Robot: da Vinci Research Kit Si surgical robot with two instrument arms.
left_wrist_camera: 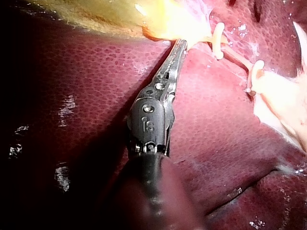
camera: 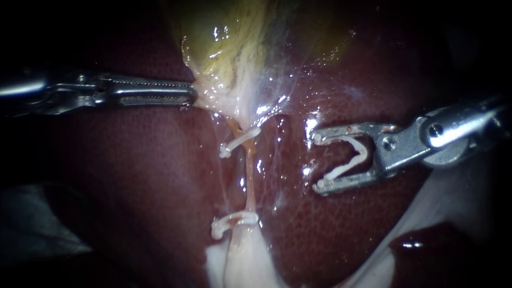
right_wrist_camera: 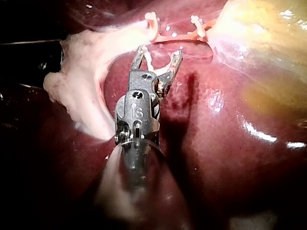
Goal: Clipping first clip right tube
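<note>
In the endoscope view the left instrument (camera: 194, 96) comes in level. Its end effector is closed to a narrow line, and the tip pinches the pale edge of the gallbladder (camera: 224, 37) where that narrows. The right instrument (camera: 318, 161) lies over the liver (camera: 133, 176), well apart from the tissue band in the middle. Its end effector stands wide, and a white loaded clip (camera: 341, 170) sits bent inside it with one leg along each of the jaws.

An orange tube (camera: 248, 176) runs down from the gallbladder between the two instruments. An upper clip (camera: 240, 141) crosses it just below the gallbladder, and a lower clip (camera: 232, 221) crosses it where pale fatty tissue (camera: 240, 261) begins. Glistening membrane lies just to the right of this tube. The endoscope view does not show clearly whether a second tube runs there, so I cannot tell which is the right tube.

The left wrist view adds the toothed edge of the closed end effector, with its tip buried in yellow tissue. Both placed clips lie ahead and to one side of it. The right instrument does not appear in this view.

The right wrist view shows the open end effector from behind. Its tips lie just short of the tube's stretch between the two placed clips, and nothing of the tube is between the jaws. The fatty tissue spreads beside the end effector as a broad lobe.
</note>
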